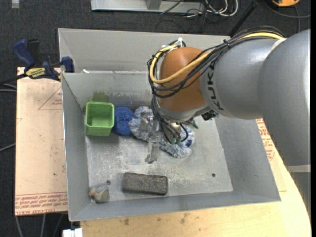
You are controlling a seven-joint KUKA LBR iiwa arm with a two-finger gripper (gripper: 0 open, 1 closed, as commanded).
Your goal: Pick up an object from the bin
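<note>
Jaws look drawn together to me, with nothing between them. My gripper [150,156] hangs low near the middle of the bin [210,174], its tip over bare floor right at the edge of a crumpled white-and-blue cloth [178,145]. That cloth is the nearest thing to take. It lies mid-bin, partly under my orange wrist cover, with a blue ball [123,120] and a green square cup [99,117] beyond it toward the view's left. A grey block [144,183] lies apart, toward the near wall. Closed as they seem, the jaws would only poke at the cloth, so I judge the step calls for opening wide first. Next comes shifting over so its thickest fold sits between them, then going straight down before closing. Soft cloth can slip out — a deep bite on a bunched ridge should hold better than a nip at the hem.
</note>
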